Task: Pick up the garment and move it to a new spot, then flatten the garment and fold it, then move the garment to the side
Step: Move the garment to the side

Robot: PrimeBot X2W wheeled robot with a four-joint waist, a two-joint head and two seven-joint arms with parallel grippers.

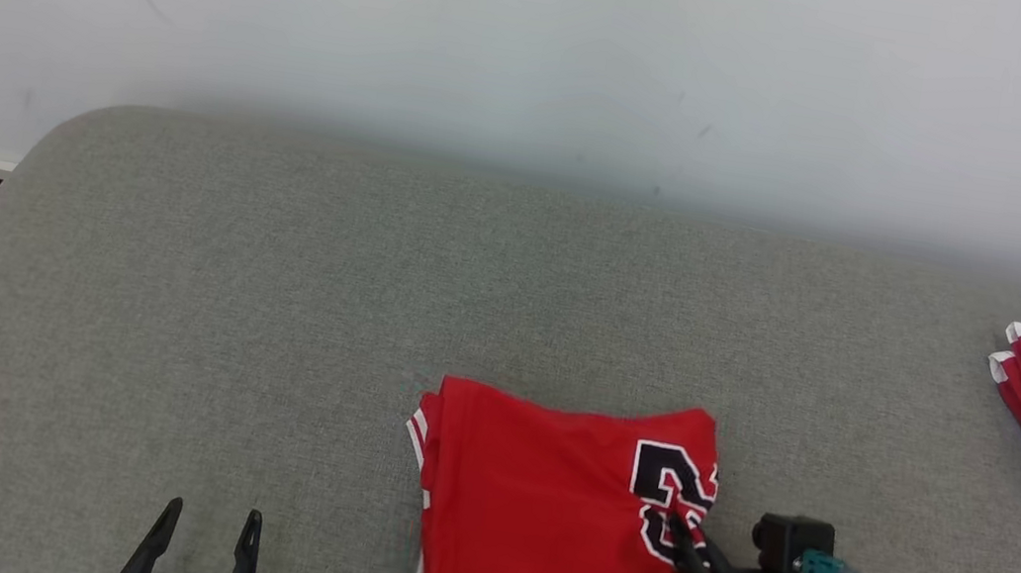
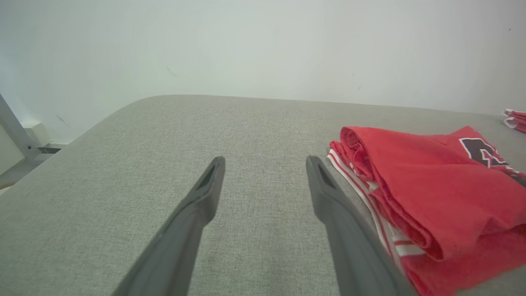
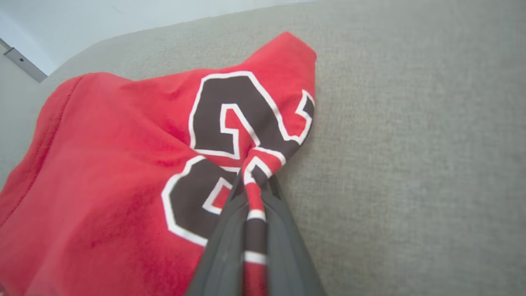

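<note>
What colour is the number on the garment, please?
Black, outlined in white, on the red garment; clearest in the right wrist view.

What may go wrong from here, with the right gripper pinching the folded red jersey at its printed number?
1. The right gripper is shut on just a small pinch of the folded red jersey near its right edge; pulling sideways may drag the top layer alone and undo the fold.
2. The left gripper stands open, apart from the cloth, so nothing steadies the striped left edge.
</note>
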